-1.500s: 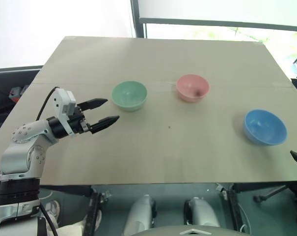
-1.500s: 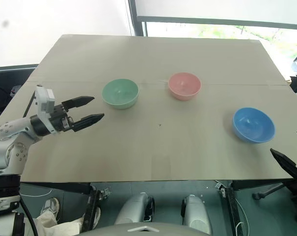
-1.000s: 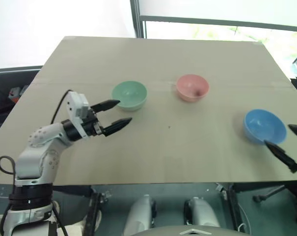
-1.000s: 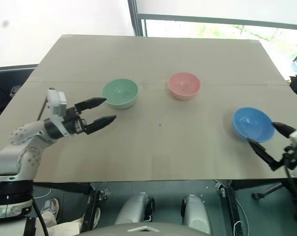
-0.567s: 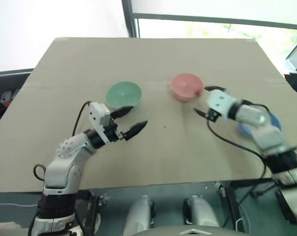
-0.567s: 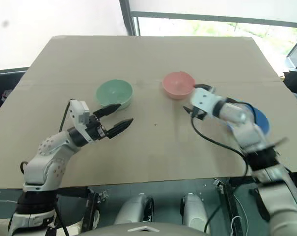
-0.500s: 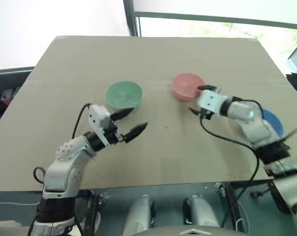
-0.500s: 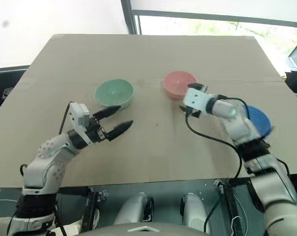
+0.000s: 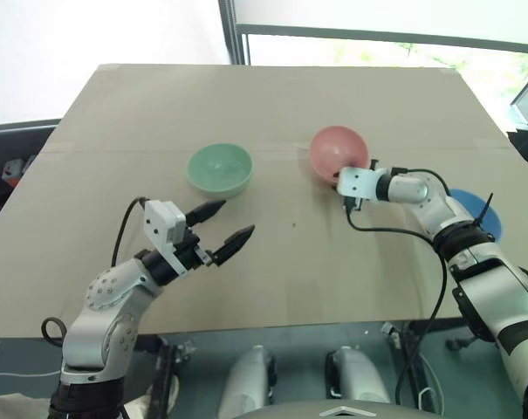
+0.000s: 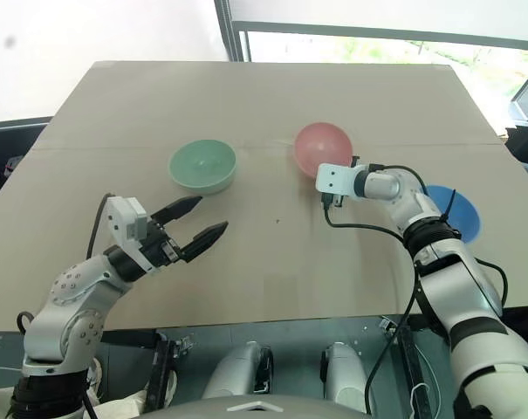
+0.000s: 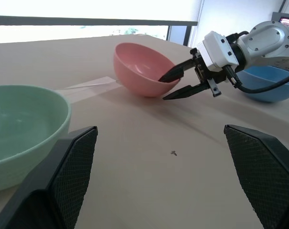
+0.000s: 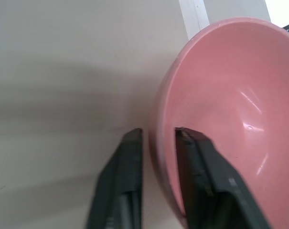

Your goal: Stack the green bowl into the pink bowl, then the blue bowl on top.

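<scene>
No bowl is stacked yet. The right gripper [image 12: 156,138] is clamped on the rim of the pink bowl [image 9: 337,150], which stands tilted. The green bowl [image 9: 220,168] sits apart on the table [image 9: 272,113], near the left gripper [image 9: 220,234], whose jaws are apart and empty. The blue bowl [image 10: 456,212] waits beside the right arm.

Lab or office: plain table [image 9: 272,113] by big windows [image 9: 394,48].
</scene>
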`<control>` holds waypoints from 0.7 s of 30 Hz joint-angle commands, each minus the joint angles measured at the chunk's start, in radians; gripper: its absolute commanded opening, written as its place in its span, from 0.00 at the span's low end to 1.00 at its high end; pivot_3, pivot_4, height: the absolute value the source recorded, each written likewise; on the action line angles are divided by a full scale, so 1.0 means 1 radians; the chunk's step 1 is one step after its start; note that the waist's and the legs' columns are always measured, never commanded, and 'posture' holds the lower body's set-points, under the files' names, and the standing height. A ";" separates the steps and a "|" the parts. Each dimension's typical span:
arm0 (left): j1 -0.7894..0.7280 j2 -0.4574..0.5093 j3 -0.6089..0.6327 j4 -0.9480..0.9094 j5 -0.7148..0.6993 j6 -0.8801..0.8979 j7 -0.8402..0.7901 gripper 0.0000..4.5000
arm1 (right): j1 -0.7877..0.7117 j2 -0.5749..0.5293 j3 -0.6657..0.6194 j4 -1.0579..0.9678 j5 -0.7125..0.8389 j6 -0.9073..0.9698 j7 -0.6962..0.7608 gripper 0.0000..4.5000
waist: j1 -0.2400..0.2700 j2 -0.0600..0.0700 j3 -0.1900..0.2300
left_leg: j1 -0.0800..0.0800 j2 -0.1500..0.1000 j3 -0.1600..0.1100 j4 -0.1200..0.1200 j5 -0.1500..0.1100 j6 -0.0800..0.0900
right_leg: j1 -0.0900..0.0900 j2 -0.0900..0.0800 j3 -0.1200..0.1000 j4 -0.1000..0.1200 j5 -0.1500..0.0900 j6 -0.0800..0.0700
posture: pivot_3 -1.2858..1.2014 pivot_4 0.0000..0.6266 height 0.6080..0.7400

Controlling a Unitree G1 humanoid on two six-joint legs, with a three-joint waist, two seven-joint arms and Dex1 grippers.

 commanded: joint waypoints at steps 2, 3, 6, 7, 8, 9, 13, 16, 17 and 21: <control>-0.007 0.001 0.009 -0.037 -0.012 -0.020 0.006 1.00 | -0.020 -0.008 -0.035 -0.071 0.030 -0.020 0.036 0.02 | 0.001 0.000 0.000 | 0.000 0.000 0.000 0.000 0.000 0.000 | 0.000 0.000 0.000 0.000 0.000 0.000 | 0.52 0.24 1.00; -0.013 0.002 0.008 -0.029 -0.010 -0.021 0.004 1.00 | 0.003 -0.009 -0.050 -0.130 0.071 0.006 0.084 0.02 | 0.001 0.001 0.000 | 0.000 0.000 0.000 0.000 0.000 0.000 | 0.000 0.000 0.000 0.000 0.000 0.000 | 0.52 0.24 1.00; -0.028 0.005 0.012 -0.012 -0.007 -0.015 0.012 1.00 | 0.146 -0.044 -0.072 -0.473 0.242 0.192 0.286 0.02 | 0.006 0.001 0.000 | -0.001 0.000 -0.001 -0.001 0.000 0.000 | 0.000 0.000 -0.001 0.000 0.000 0.000 | 0.52 0.24 1.00; -0.032 0.006 0.013 -0.007 -0.007 -0.012 0.015 1.00 | 0.202 -0.066 -0.070 -0.608 0.286 0.275 0.338 0.02 | 0.008 0.001 0.000 | -0.002 0.001 -0.003 -0.001 0.000 0.000 | 0.000 0.000 -0.002 0.000 0.000 0.000 | 0.52 0.24 1.00; -0.037 0.007 0.015 -0.001 -0.011 -0.004 0.018 1.00 | 0.262 -0.092 -0.065 -0.745 0.324 0.355 0.377 0.02 | 0.012 0.001 0.000 | -0.003 0.001 -0.005 -0.001 0.000 0.000 | 0.001 -0.001 -0.004 0.000 0.000 0.000 | 0.52 0.24 1.00; -0.043 0.008 0.015 0.006 -0.004 0.002 0.030 1.00 | 0.314 -0.112 -0.061 -0.855 0.342 0.426 0.397 0.02 | 0.016 0.001 0.001 | -0.004 0.001 -0.006 -0.001 0.000 0.000 | 0.001 -0.001 -0.006 0.000 0.000 0.000 | 0.52 0.24 1.00; -0.063 0.006 0.010 0.018 0.011 0.008 0.061 1.00 | 0.442 -0.149 -0.044 -1.070 0.319 0.595 0.392 0.02 | 0.014 0.001 0.001 | -0.004 -0.001 -0.007 0.001 -0.001 0.001 | 0.002 -0.003 -0.007 -0.001 0.000 0.000 | 0.52 0.24 1.00; -0.105 0.014 0.000 0.029 0.015 0.029 0.078 1.00 | 0.470 -0.159 -0.038 -1.075 0.264 0.637 0.355 0.21 | 0.013 0.001 0.001 | 0.001 -0.001 -0.007 0.002 -0.001 0.001 | 0.006 -0.003 -0.007 -0.001 0.000 0.000 | 0.52 0.24 1.00; -0.121 0.019 -0.003 0.031 0.024 0.038 0.088 1.00 | 0.474 -0.160 -0.043 -1.083 0.261 0.651 0.348 0.30 | 0.014 0.001 0.001 | 0.002 -0.001 -0.007 0.002 -0.001 0.001 | 0.006 -0.002 -0.007 0.000 0.000 0.000 | 0.52 0.24 1.00; -0.180 0.053 -0.021 0.017 0.130 0.080 0.188 1.00 | 0.491 -0.166 -0.082 -1.164 0.274 0.715 0.322 0.69 | 0.016 0.001 0.001 | 0.003 -0.001 -0.008 0.002 0.000 0.001 | 0.007 -0.001 -0.007 0.000 0.000 -0.001 | 0.52 0.24 1.00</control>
